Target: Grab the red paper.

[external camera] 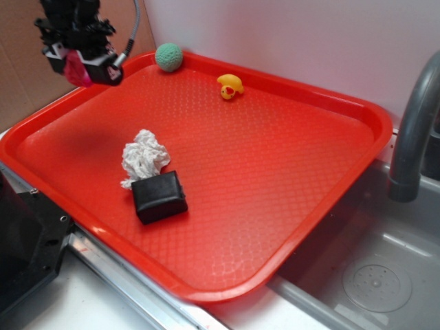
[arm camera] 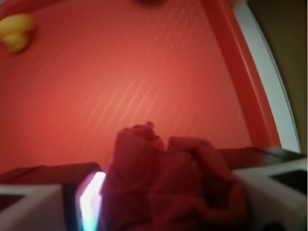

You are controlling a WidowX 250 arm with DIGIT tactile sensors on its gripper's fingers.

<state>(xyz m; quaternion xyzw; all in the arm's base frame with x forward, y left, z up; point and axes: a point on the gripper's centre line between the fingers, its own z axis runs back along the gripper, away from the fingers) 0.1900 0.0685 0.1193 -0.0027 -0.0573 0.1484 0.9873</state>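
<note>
My gripper (external camera: 81,67) hangs high above the far left corner of the red tray (external camera: 357,120). It is shut on the red paper (external camera: 75,71), a pinkish-red wrinkly wad pinched between the fingers. In the wrist view the red paper (arm camera: 168,185) fills the space between the two pale fingers (arm camera: 269,192), well above the tray floor (arm camera: 144,72). The wad is clear of the tray surface.
On the tray lie a white paper wad (external camera: 145,157), a black block (external camera: 159,196) against it, a green ball (external camera: 168,57) at the far rim and a yellow duck (external camera: 230,86), also seen in the wrist view (arm camera: 15,31). A grey faucet (external camera: 412,130) and sink stand right.
</note>
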